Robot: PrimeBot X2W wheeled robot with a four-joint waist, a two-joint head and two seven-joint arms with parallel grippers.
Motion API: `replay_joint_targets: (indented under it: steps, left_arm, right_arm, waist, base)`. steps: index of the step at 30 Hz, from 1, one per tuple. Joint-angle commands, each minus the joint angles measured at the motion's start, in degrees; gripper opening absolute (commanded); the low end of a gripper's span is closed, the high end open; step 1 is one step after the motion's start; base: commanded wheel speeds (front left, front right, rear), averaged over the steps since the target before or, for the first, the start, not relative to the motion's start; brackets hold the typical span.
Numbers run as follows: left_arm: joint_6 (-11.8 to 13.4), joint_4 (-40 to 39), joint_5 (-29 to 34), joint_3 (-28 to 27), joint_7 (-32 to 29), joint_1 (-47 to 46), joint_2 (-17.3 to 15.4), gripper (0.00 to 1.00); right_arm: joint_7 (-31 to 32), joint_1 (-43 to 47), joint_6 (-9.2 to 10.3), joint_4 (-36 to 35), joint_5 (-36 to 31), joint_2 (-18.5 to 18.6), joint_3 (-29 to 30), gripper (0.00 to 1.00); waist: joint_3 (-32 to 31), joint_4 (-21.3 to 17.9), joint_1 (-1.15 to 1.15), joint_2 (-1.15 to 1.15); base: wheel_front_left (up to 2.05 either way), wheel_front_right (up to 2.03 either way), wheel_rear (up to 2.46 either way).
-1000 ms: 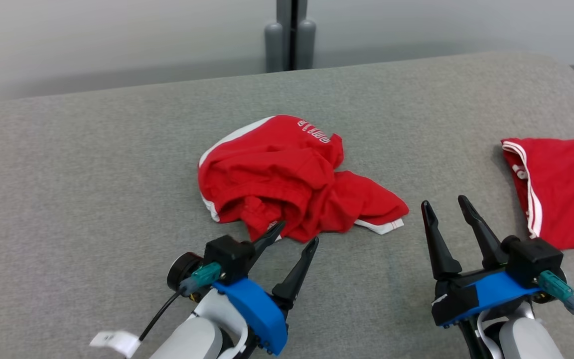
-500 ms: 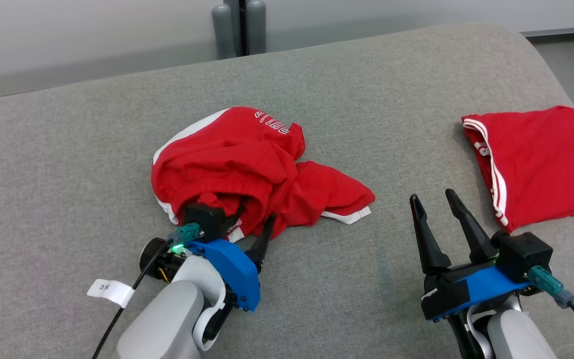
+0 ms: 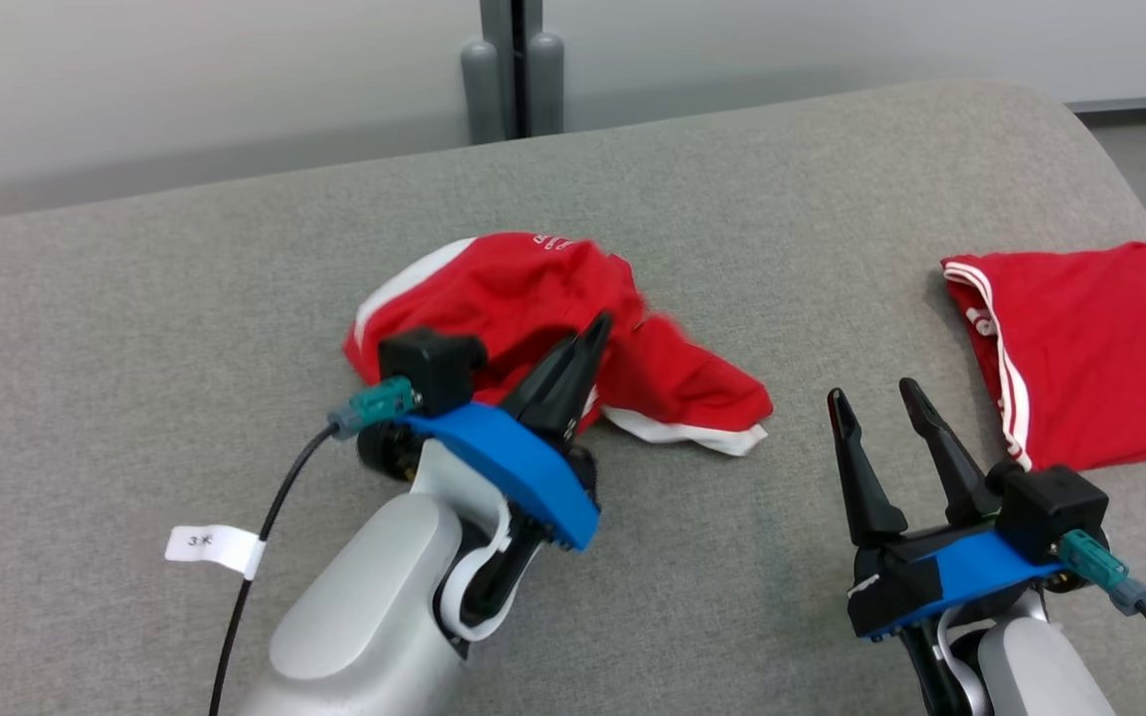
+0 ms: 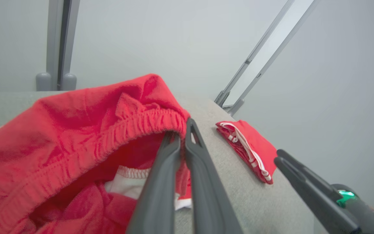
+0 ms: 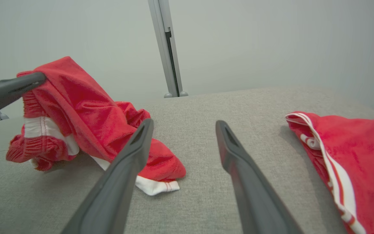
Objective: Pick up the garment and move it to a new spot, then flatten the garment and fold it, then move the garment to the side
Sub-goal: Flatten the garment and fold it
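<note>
Left arm: the pale forearm comes up from the near edge and slants away to the right, with a blue bracket at the wrist.
Left gripper (image 3: 593, 330): the two long dark fingers are pressed together and pinch the elastic waistband of the crumpled red cloth garment with white trim (image 3: 513, 288). The tips point away from the robot and a little to its right.
Cable tag: a small white paper label (image 3: 213, 549) hangs on the black cable beside the left forearm.
Right gripper (image 3: 873, 394): the fingers stand wide apart with nothing between them. They point away from the robot, low over the grey woven cushion surface (image 3: 135, 348), well apart from the left gripper.
Garment, place: it is in the middle of the grey surface, just beyond the left gripper. The pinched waistband is raised, and the rest lies bunched on the cushion.
Garment, long axis: it runs from far left to near right. The white-hemmed end lies flat and points to the near right, toward the right gripper; the rounded end with a white stripe is at the far left.
Second cloth: a folded red garment with white stripes (image 3: 1100, 348) lies flat at the right edge, apart from the crumpled one.
Far side: two grey round-topped posts (image 3: 513, 89) stand behind the cushion before a pale wall.
</note>
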State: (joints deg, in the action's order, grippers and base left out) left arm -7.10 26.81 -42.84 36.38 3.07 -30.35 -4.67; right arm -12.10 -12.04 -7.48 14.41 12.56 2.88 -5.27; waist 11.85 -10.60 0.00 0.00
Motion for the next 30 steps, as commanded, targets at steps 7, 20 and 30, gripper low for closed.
replay_joint_targets:
  steps: [7, 20, 30]
  left_arm:
    - [-0.52, -15.46, -14.09, 0.36, -0.43, -0.96, 1.54, 0.00]
    - [13.26, -11.03, -14.83, -2.42, -4.82, 9.68, -9.02, 0.00]
    - [12.73, -3.76, -14.00, -3.93, -2.08, 6.83, -10.36, 1.00]
  right_arm:
    - [0.81, 2.01, -0.04, -0.48, -0.73, 0.03, 0.40, 1.00]
    - [1.78, 2.36, -0.04, -2.49, -0.53, 0.04, 0.06, 1.00]
    - [1.69, 1.30, -0.04, -2.82, -0.82, 0.04, 0.28, 1.00]
  waist:
    - [-2.75, 1.80, 0.00, 0.00]
    - [-2.73, 4.85, 0.00, 0.00]
    - [-0.87, 5.75, 0.00, 0.00]
  base:
    - [0.00, 0.00, 0.00]
    - [0.00, 0.00, 0.00]
    - [0.00, 0.00, 0.00]
